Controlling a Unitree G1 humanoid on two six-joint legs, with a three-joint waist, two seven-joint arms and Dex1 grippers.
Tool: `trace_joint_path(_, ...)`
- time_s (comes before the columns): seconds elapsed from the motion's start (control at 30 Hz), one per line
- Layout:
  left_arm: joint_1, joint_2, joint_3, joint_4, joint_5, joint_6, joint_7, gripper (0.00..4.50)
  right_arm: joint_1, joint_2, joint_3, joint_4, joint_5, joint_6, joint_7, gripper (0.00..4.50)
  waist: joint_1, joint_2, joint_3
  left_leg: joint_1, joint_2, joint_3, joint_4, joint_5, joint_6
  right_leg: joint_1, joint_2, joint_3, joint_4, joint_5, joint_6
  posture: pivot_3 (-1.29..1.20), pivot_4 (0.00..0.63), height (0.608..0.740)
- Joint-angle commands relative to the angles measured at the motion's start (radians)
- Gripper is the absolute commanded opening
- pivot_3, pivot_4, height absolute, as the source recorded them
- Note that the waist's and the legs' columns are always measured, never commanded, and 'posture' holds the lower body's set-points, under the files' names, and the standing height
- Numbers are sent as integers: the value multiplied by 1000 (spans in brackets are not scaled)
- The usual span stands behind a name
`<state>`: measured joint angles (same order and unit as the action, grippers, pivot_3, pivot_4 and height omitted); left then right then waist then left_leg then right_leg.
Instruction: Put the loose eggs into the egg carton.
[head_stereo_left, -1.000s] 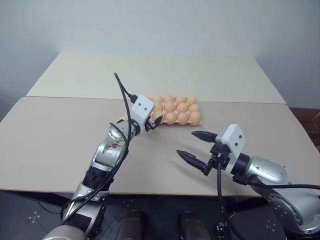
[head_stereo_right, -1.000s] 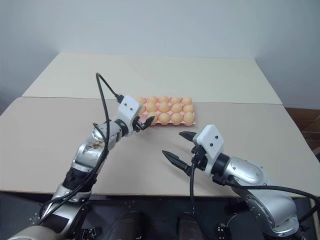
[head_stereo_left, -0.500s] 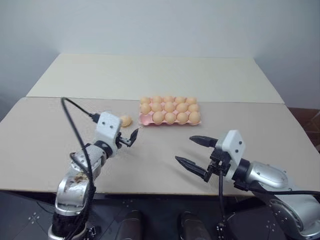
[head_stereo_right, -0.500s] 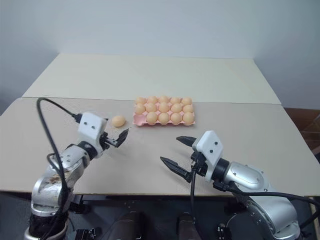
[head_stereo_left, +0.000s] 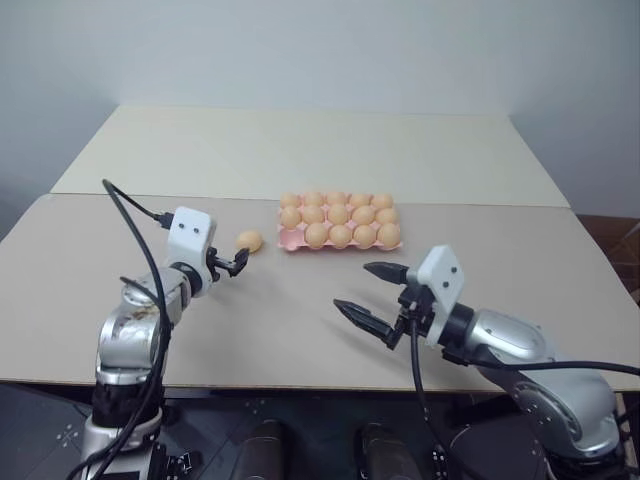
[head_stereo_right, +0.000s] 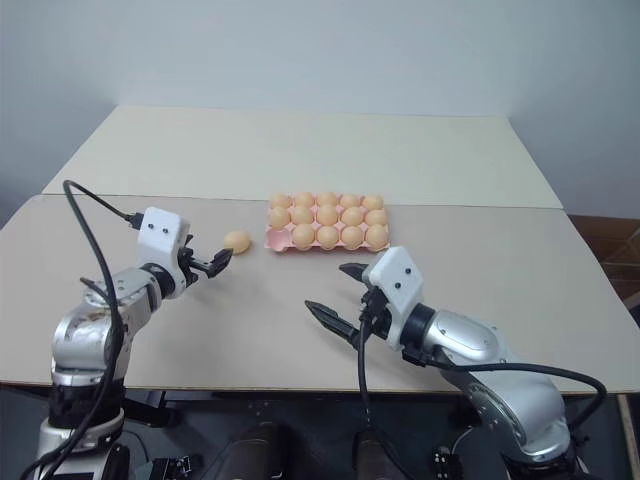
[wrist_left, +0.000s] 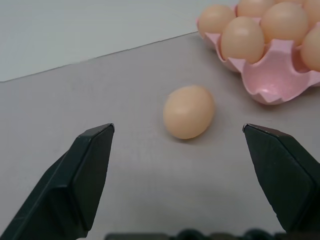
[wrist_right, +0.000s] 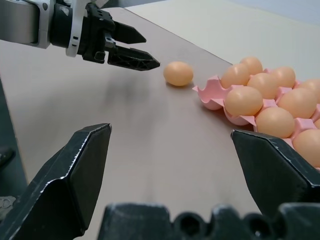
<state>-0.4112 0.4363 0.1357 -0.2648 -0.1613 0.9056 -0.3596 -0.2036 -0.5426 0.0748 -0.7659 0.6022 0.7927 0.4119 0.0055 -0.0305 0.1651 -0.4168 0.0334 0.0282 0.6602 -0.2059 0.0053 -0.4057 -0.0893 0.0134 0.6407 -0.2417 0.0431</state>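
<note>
One loose egg (head_stereo_left: 249, 240), light orange-tan, lies on the table just left of the pink egg carton (head_stereo_left: 288, 240). The carton holds several eggs; its near-left corner cup (wrist_left: 272, 82) is empty. My left gripper (head_stereo_left: 238, 263) is open and points at the loose egg (wrist_left: 189, 111) from a short way before it. Its black fingers (wrist_left: 90, 170) stand wide to either side without touching the egg. My right gripper (head_stereo_left: 350, 285) hovers open and empty nearer the table's front edge, right of the egg (wrist_right: 178, 73) and in front of the carton (wrist_right: 212, 97).
The beige table (head_stereo_left: 300, 330) has a seam running across just behind the carton, with a paler panel (head_stereo_left: 320, 150) beyond it. A black cable (head_stereo_left: 135, 230) loops up from my left wrist. The table's front edge lies close under both arms.
My left gripper has drawn away from the carton's near-left corner, swung left and opened wider; it now faces the loose egg. The right gripper has drifted slightly left, still open.
</note>
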Motion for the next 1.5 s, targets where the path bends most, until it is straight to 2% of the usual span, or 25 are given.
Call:
trace_joint_path(0.03, -82, 25, -24, 105, 1, -71, -32, 4473, -48, 14, 10, -34, 5, 38, -35, 4500, 1, 0, 0, 0, 0, 0, 0, 0, 0, 0, 0, 0, 0, 0, 0, 0, 150, 740)
trace_joint_path(0.4, -267, 41, -123, 456, 16, -187, -133, 4473, -98, 19, 51, -60, -6, 69, -50, 4500, -1, 0, 0, -1, 0, 0, 0, 0, 0, -1, 0, 0, 0, 0, 0, 0, 150, 740)
trace_joint_path(0.6, -283, 38, -150, 537, 33, -233, -156, 4473, -101, 8, 65, -56, -26, 43, -28, 4500, -4, 0, 0, -2, 0, 0, 0, 0, 0, -1, 0, -1, 0, 0, 0, 0, 150, 740)
trace_joint_path(0.63, -285, 37, -148, 544, 33, -237, -155, 4085, -100, 7, 65, -55, -29, 41, -26, 4500, -4, 0, 0, -2, 0, 0, 0, 0, 0, -1, 0, -1, 0, 0, 0, 0, 150, 740)
trace_joint_path(0.7, -287, 36, -147, 553, 33, -243, -155, 3673, -99, 5, 63, -53, -32, 38, -20, 4500, -5, 0, 0, -3, 0, 0, 0, 0, 0, -1, 0, -1, 0, 0, 0, 0, 150, 740)
trace_joint_path(0.87, -285, 32, -136, 541, 26, -247, -150, 1958, -97, 0, 53, -46, -44, 31, -3, 4500, -6, 0, 0, -3, 0, 0, 0, 0, 0, -2, 0, -1, 0, 0, 0, 0, 150, 740)
trace_joint_path(0.93, -282, 28, -124, 509, 18, -244, -139, 1639, -98, -6, 46, -43, -46, 27, 6, 4500, -6, 0, 0, -3, 0, 0, 0, 0, 0, -2, 0, -1, 0, 0, 0, 0, 150, 740)
trace_joint_path(1.07, -268, 19, -109, 381, 4, -228, -118, 1488, -86, -49, 2, -48, -27, 29, 52, 4500, -6, 0, 0, -4, 0, 0, 0, 0, 0, -3, -1, -1, 0, 0, 0, 0, 150, 740)
trace_joint_path(1.27, -237, -7, -167, 193, -7, -171, -124, 1488, -50, -196, -80, -49, 48, 29, 216, 4500, -3, 0, 0, -5, 0, 0, 0, 0, 0, -3, -1, -1, 0, 0, 0, 0, 150, 740)
trace_joint_path(1.5, -233, -52, -249, 224, 38, -202, -112, 1487, -59, -213, -82, -34, 39, 17, 238, 4500, -6, -1, 0, -3, 0, 0, 0, 0, 0, -2, 0, -1, 0, 0, 0, 0, 150, 740)
